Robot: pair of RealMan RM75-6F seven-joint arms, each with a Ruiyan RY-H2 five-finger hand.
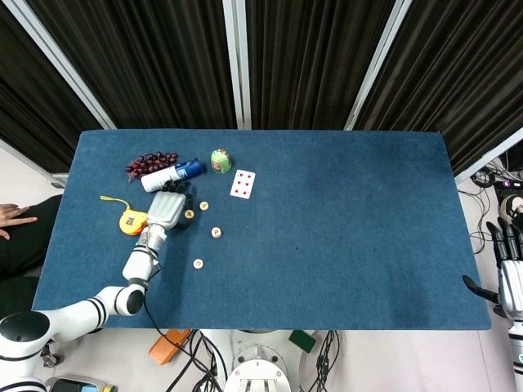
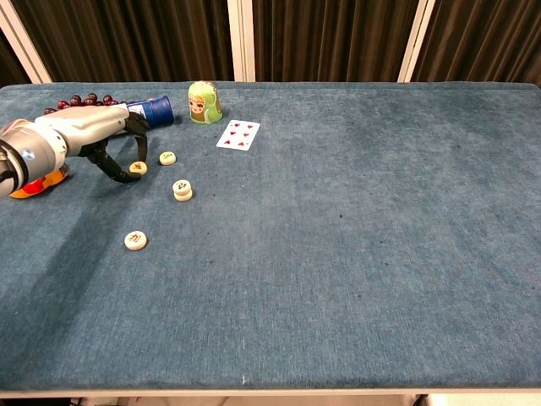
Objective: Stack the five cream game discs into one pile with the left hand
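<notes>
Cream discs lie on the blue table (image 2: 355,254) at its left. One disc (image 2: 138,168) (image 1: 189,214) sits at the tips of my left hand (image 2: 84,139) (image 1: 167,211); the thumb reaches down beside it and the other fingers arch above it, with no grip that I can see. A second disc (image 2: 167,158) (image 1: 203,206) lies just right of it. A pile of two discs (image 2: 182,189) (image 1: 216,232) stands nearer the middle. A lone disc (image 2: 135,240) (image 1: 198,264) lies closer to the front. My right hand (image 1: 511,273) hangs off the table's right edge, fingers apart and empty.
Behind the left hand lie a bunch of dark grapes (image 1: 149,162), a white bottle with a blue cap (image 1: 172,175) and a green doll (image 2: 203,101). A playing card (image 2: 237,134) lies right of the doll. A yellow tape measure (image 1: 131,220) sits left of the hand.
</notes>
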